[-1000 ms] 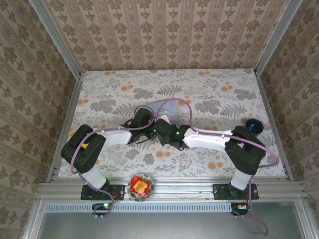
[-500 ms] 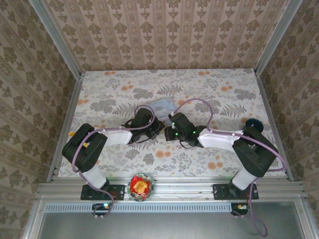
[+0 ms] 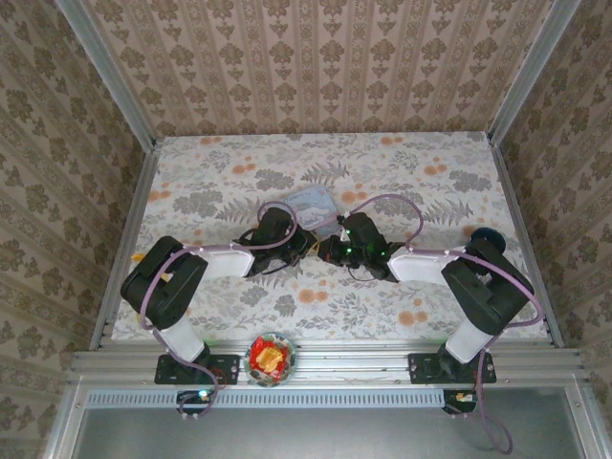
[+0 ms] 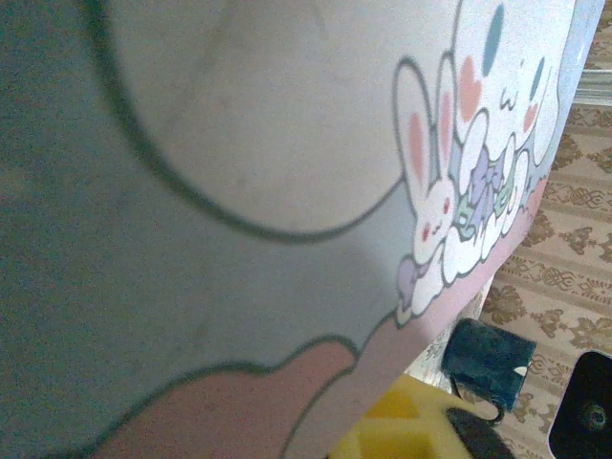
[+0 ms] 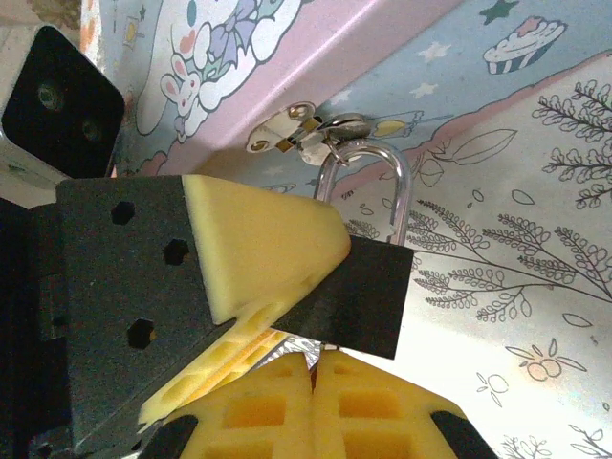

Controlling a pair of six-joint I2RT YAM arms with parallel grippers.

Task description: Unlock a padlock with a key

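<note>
At the centre of the floral-patterned table, just beside the near side of the pale blue rectangular cartoon tin, sits the small black squarish padlock, its silvery shackle through the tin's metal hasp. Left gripper: clamped on the padlock body between yellow foam pads. Right gripper: just beneath the padlock, pads pressed together; anything held between them cannot be told. Dark blue mug: near the right edge

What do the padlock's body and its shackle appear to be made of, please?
The padlock body looks flat black and matte, with no glare: painted metal or plastic, I cannot tell. Its shackle looks like polished silvery metal, given its bright reflections.
</note>
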